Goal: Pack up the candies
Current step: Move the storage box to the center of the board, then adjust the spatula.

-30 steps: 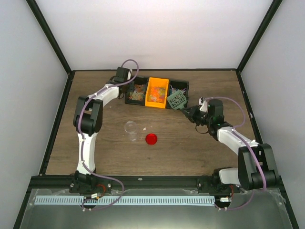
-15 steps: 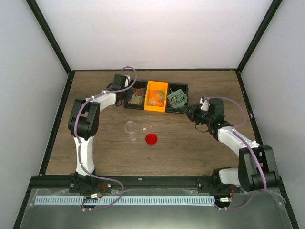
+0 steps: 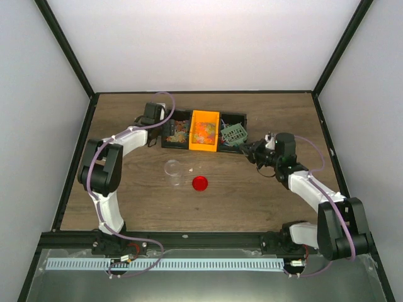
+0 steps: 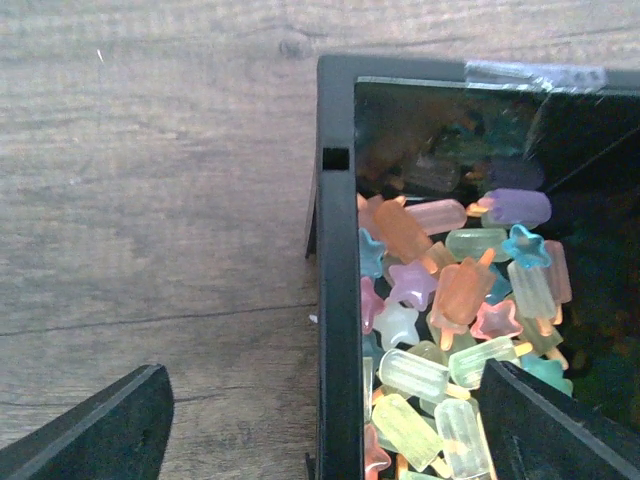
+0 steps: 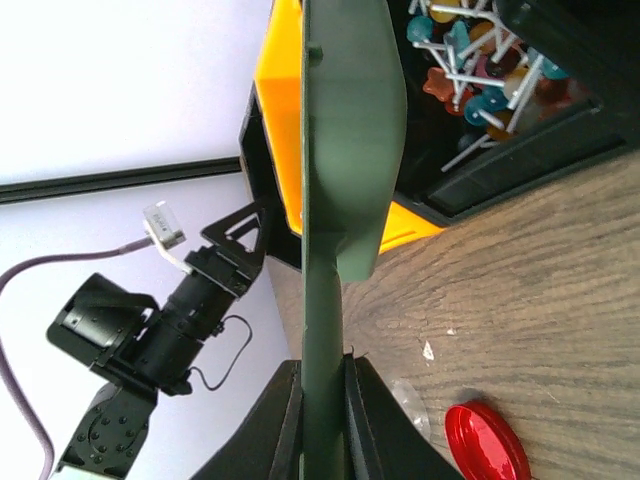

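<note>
Far middle of the desk (image 3: 239, 207): a black tray (image 4: 338, 330) split into compartments, with an orange bin (image 3: 204, 131) set in the middle one. In the left compartment, a heap of the candies (image 4: 450, 300): translucent ice-lolly shapes and stars in pink, orange, green, blue and purple. More of them in the orange bin. In the right compartment, small lollipop shapes on white sticks.

At the tray's left end, the left jaws, spread wide and astride the left wall. One finger (image 4: 100, 430) above bare wood outside the tray, the other above the heap inside. Cannot tell whether that inner finger touches the sweets.

To the right of the tray, the right jaws, pressed together on the handle of a green scoop (image 3: 233, 132) and pinching it. Slotted head of the scoop over the right compartment, just beside the orange bin; cannot tell whether resting in it or held above. From the right wrist, seen edge-on as a narrow dark green blade up the middle of the view.

Nearer, on open desk: a clear jar (image 3: 172, 168), upright and uncapped. Just to its right, apart from it, a round red lid (image 3: 200, 183) lying flat. Both well apart from the tray and from either arm. Cannot tell from above whether the jar holds anything.
</note>
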Tool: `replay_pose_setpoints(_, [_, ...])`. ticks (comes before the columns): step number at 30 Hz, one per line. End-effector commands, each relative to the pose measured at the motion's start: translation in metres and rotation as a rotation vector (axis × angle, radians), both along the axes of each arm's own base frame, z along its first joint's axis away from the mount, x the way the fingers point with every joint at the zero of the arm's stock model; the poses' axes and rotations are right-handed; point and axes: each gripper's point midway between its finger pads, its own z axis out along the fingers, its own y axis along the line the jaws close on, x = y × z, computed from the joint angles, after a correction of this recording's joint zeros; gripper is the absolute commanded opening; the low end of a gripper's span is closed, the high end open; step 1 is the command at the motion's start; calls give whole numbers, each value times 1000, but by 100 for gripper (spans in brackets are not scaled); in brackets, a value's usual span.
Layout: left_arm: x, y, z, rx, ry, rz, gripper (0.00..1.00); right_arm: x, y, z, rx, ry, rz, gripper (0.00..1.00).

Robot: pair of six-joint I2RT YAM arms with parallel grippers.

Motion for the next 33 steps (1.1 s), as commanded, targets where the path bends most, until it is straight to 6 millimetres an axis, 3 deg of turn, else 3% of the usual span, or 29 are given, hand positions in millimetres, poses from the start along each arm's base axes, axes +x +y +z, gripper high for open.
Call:
replay_pose_setpoints(1, [2, -5, 33, -52, -82, 12, 88, -5, 4, 1, 21, 6, -13, 1])
replay_pose_setpoints(5, [-1, -10, 57, -95, -143, 4, 99, -8, 7, -3, -1, 11, -5, 1])
replay_pose_setpoints(7, [-4, -18, 69, -117, -167, -16, 100, -11, 9, -2, 14, -9, 8, 1])
replay_pose_setpoints(13, [-27, -77, 100, -159, -206, -211, 100, -25, 27, 21, 7, -214, 199, 1])
replay_pose_setpoints(17, [-49, -116, 121, -310, -207, -407, 100, -34, 41, 25, -68, -322, 390, 1])
replay_pose_setpoints(22, [-75, -153, 131, -462, -152, -644, 90, -42, 53, 46, -80, -463, 550, 1])
replay_pose_setpoints(28, [-87, -166, 135, -533, -122, -741, 67, -41, 55, 60, -130, -546, 601, 1])
replay_pose_setpoints(33, [-104, -177, 130, -596, -68, -851, 66, -40, 56, 58, -133, -546, 619, 1])
